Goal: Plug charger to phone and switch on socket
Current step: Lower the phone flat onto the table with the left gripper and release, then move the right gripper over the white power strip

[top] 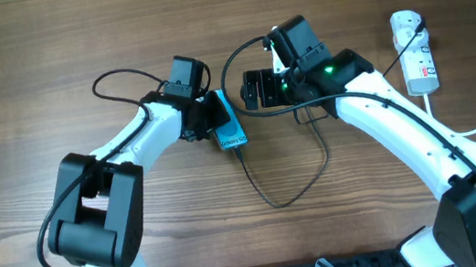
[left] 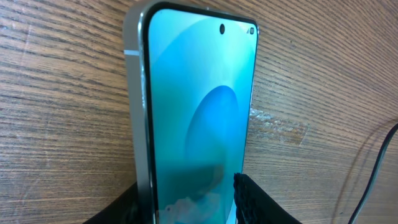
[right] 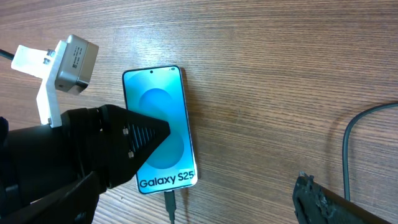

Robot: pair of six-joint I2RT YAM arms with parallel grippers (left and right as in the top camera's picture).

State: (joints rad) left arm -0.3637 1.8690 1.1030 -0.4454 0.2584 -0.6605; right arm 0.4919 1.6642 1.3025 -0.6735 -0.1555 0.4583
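Our left pincer [top: 215,118] is part open over the flat turquoise-screened phone [top: 231,133], with the thin black charger cable [right: 170,200] plugged in just beside it. We fear the wide right pincer [top: 258,89] snagging that loop as it heads for the white power-strip socket [top: 415,53] well beyond.

A phone [top: 230,127] [left: 199,124] [right: 158,93] lies flat, screen up, near the middle of the bench. Its turquoise display shows a lighter oval and the dark words "Galaxy S25" at the end facing the near edge. The charger [top: 275,204] [right: 169,200], a thin black cable, meets that end with its plug tip, then loops toward the near edge. The socket [top: 414,53], a white power strip with a red-marked switch, lies by the right edge near the far right corner. The switch's position is unreadable.
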